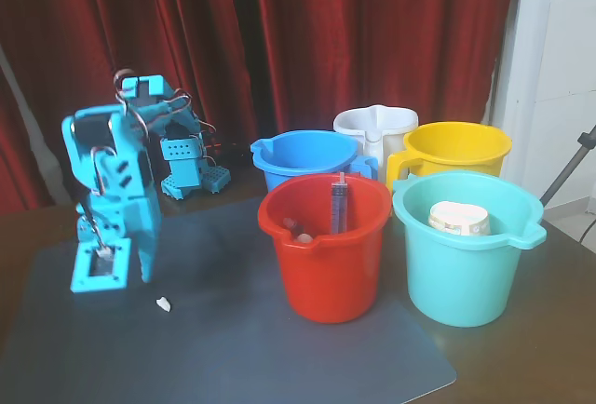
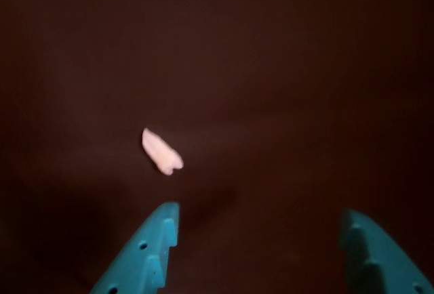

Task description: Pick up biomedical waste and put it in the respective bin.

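Observation:
The biomedical waste (image 1: 163, 304) is a tiny white oblong pellet lying on the grey mat (image 1: 242, 339) at the front left in the fixed view. My blue gripper (image 1: 121, 278) points down just left of it and slightly behind, a small gap away. The wrist view looks down on the pellet (image 2: 163, 152), which lies ahead of the left fingertip (image 2: 163, 229), outside the gap. There the gripper (image 2: 260, 216) is open and holds nothing. The bins stand to the right: red (image 1: 326, 283), blue (image 1: 305, 157), white (image 1: 375, 125), yellow (image 1: 456, 148) and teal (image 1: 461, 274).
An upright syringe (image 1: 338, 204) and some small bits sit inside the red bucket. A white round container (image 1: 458, 219) lies in the teal bucket. The arm's base (image 1: 191, 167) stands at the back left before a red curtain. A tripod leg (image 1: 570, 169) shows at the right edge.

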You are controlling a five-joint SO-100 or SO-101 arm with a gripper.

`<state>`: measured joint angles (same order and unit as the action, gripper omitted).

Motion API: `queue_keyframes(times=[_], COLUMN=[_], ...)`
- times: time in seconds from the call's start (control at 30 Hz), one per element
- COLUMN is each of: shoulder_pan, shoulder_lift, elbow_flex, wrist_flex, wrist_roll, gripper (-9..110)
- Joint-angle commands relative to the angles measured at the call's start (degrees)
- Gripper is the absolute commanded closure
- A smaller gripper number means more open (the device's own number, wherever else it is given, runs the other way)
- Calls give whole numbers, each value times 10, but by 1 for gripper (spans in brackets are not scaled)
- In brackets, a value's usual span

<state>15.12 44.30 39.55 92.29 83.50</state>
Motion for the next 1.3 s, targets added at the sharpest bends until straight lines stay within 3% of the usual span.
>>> queue_keyframes(times=[0.0, 0.13, 0.23, 0.4, 0.67, 0.87, 1.27], shoulder_pan=[-7, -16, -57, -62, -58, -57, -56], shoulder_lift=[47, 42, -7, -33, -33, -39, -43], elbow_flex=[3, 6, -4, -5, -4, -3, 7], wrist_flex=[191, 180, 148, 98, 93, 92, 37], wrist_roll=[4, -60, -250, -386, -397, -418, -419], gripper=[76, 79, 94, 102, 102, 86, 86])
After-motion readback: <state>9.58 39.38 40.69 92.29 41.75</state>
